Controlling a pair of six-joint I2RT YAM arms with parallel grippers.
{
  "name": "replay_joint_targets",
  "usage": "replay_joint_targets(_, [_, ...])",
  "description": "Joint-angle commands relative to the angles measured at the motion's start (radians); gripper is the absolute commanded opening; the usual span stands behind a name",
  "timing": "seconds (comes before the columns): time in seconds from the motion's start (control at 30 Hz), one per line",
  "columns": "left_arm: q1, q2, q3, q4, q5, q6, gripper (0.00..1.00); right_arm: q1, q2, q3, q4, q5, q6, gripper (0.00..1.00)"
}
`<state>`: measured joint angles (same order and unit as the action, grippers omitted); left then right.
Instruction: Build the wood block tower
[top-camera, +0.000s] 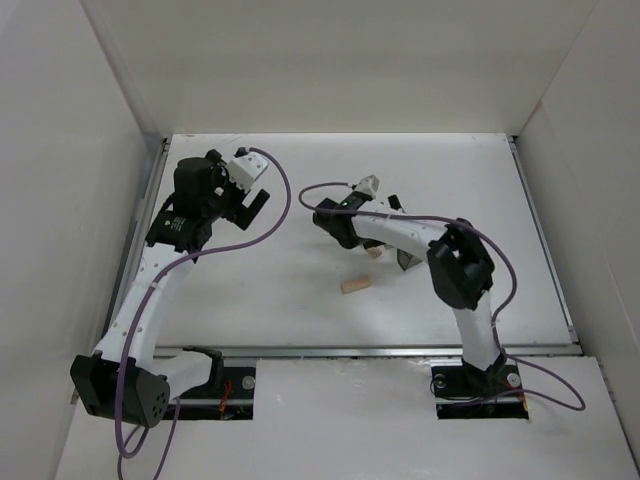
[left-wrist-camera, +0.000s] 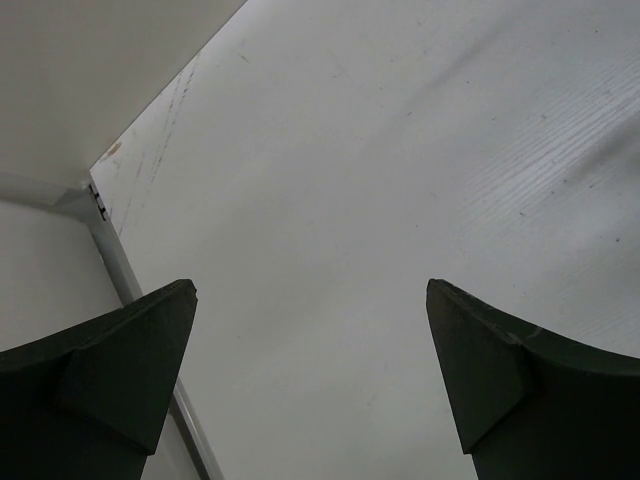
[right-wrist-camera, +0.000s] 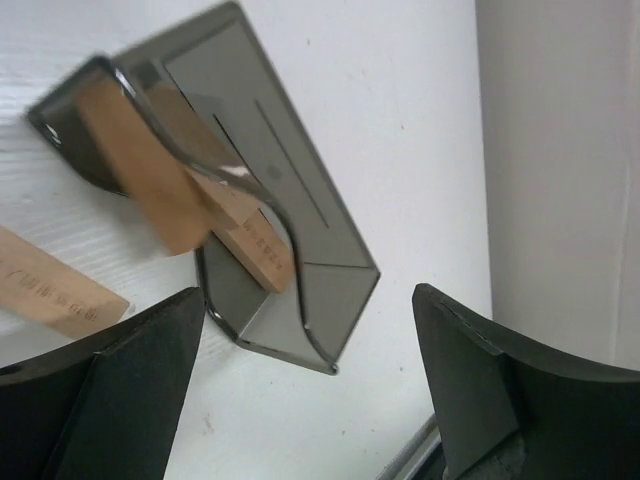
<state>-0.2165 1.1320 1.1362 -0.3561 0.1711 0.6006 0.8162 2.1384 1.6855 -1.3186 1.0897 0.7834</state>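
Left end effector (left-wrist-camera: 310, 285): spread apart over bench (left-wrist-camera: 400, 150).
Right end effector (right-wrist-camera: 308, 292): spread apart by grey bin (right-wrist-camera: 300, 170).
Right wrist alone: planks (right-wrist-camera: 255, 245) inside bin.
Top view: loose plank (top-camera: 355, 285) on bench.

Planks (right-wrist-camera: 55, 290): bare light wood, matt, fine grain, faint printed marks. Bin (right-wrist-camera: 320, 215): smoky translucent plastic, smooth and glossy, with highlights along the rim. Desk (right-wrist-camera: 400, 100): white, matt, fine linear texture, light scuffs. Right gripper (right-wrist-camera: 308, 295) and left gripper (left-wrist-camera: 308, 285): dark, smooth, matt, plastic-looking.
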Motion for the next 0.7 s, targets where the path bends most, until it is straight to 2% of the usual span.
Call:
replay_joint_targets(0.0, [-0.004, -0.009, -0.006, 0.028, 0.001, -0.009, 0.99, -0.024, -0.194, 0.022, 0.128, -0.055, -0.125, 0.91])
replay_joint_targets(0.03, [-0.004, -0.009, -0.006, 0.028, 0.001, -0.009, 0.99, -0.035, -0.230, -0.003, 0.197, -0.165, -0.274, 0.91])
replay_joint_targets(0.07, [-0.004, -0.009, -0.006, 0.028, 0.001, -0.009, 0.99, -0.064, -0.265, -0.060, 0.331, -0.241, -0.355, 0.91])
replay_joint_targets(0.1, [-0.004, -0.009, -0.006, 0.028, 0.001, -0.009, 0.99, -0.098, -0.328, -0.091, 0.387, -0.386, -0.486, 0.91])
replay_joint_targets(0.13, [-0.004, -0.009, -0.006, 0.028, 0.001, -0.009, 0.99, -0.098, -0.354, -0.121, 0.433, -0.387, -0.543, 0.91])
replay_joint_targets(0.17, [-0.004, -0.009, -0.006, 0.028, 0.001, -0.009, 0.99, -0.126, -0.374, -0.145, 0.467, -0.519, -0.594, 0.91])
replay_joint_targets(0.27, [-0.004, -0.009, -0.006, 0.028, 0.001, 0.001, 0.99, -0.147, -0.428, -0.222, 0.536, -0.727, -0.762, 0.91])
replay_joint_targets(0.4, [-0.004, -0.009, -0.015, 0.028, -0.008, 0.001, 0.99, -0.192, -0.442, -0.253, 0.564, -0.786, -0.793, 0.91])
replay_joint_targets(0.53, [-0.004, -0.009, -0.024, 0.019, 0.001, 0.001, 0.99, -0.290, -0.433, -0.253, 0.596, -0.814, -0.803, 0.89])
replay_joint_targets(0.67, [-0.004, -0.009, -0.024, 0.019, 0.001, 0.001, 0.99, -0.337, -0.406, -0.253, 0.607, -0.867, -0.813, 0.86])
